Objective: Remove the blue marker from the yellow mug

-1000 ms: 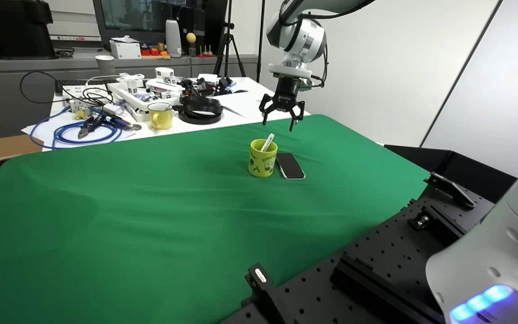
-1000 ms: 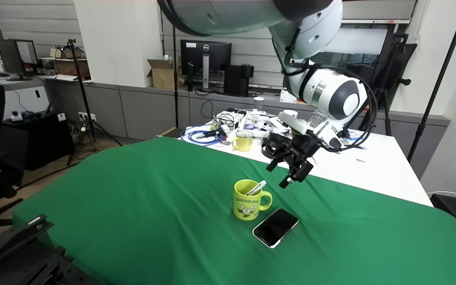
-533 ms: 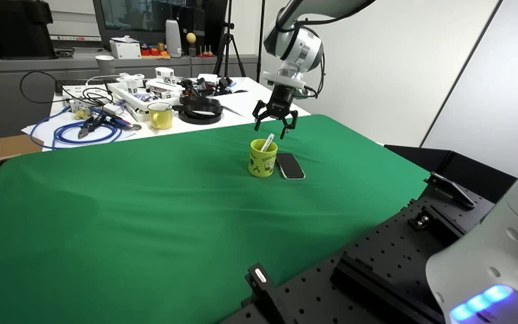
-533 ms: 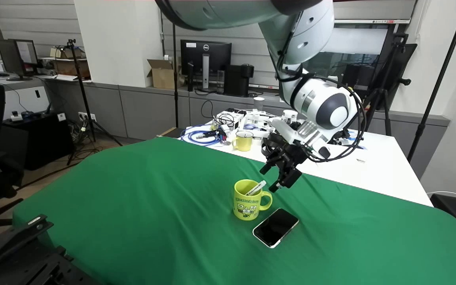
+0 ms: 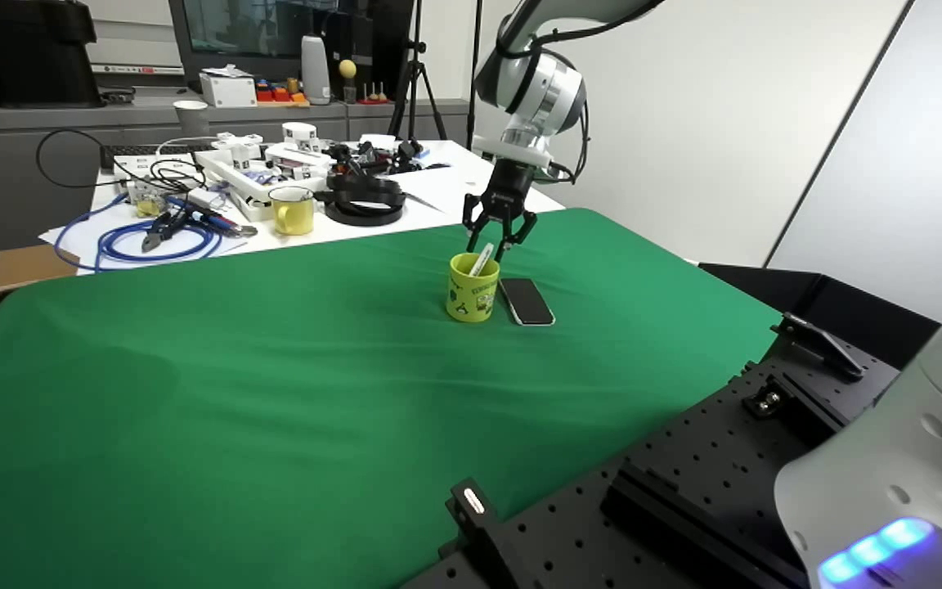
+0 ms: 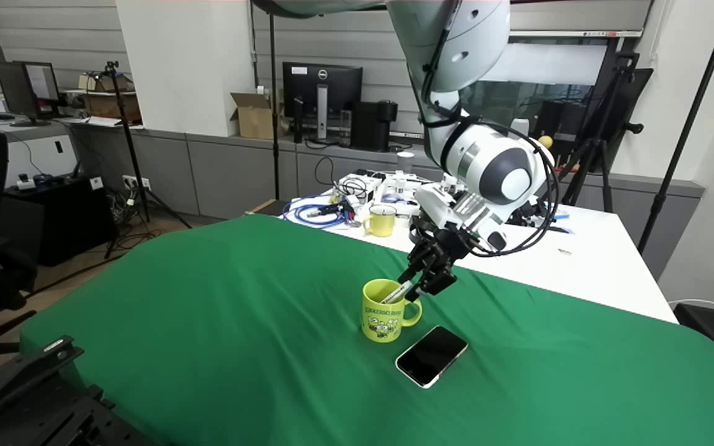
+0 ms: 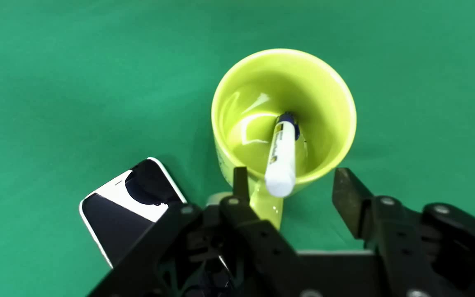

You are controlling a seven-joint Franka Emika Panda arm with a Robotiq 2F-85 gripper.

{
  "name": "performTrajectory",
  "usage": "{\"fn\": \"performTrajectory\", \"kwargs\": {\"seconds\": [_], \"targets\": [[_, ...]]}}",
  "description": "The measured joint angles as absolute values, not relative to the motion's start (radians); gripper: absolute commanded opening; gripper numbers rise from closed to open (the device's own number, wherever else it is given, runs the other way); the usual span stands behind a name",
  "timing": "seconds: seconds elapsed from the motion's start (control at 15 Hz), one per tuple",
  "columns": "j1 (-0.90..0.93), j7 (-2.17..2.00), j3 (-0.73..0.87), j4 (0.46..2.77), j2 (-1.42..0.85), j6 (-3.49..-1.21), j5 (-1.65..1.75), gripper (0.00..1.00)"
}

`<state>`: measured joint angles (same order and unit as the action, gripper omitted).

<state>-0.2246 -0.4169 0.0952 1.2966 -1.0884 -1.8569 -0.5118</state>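
DELL shows on a monitor [image 6: 307, 90] in an exterior view; to its right comes the yellow mug [image 6: 382, 322], lettering too blurred to read. Inside, the blue marker [image 6: 396, 293] leans over the rim, white end out; the gripper [image 7: 291, 179], further right, has its fingers apart, a gap either side of it, holding nothing.

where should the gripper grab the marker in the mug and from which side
Grip the marker by its white upper end, probably from above on the handle side of the mug: it leans that way past the rim, blue end inside.
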Motion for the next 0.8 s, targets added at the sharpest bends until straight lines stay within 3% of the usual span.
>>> {"fn": "performTrajectory", "kwargs": {"seconds": [0.2,0.27,0.8], "targets": [[-0.225,-0.417,0.096,1.323,-1.066,-1.871,-0.511,0.03],[-0.225,-0.418,0.096,1.328,-1.062,-1.873,-0.511,0.01],[-0.229,-0.419,0.101,1.328,-1.023,-1.867,-0.51,0.04]]}}
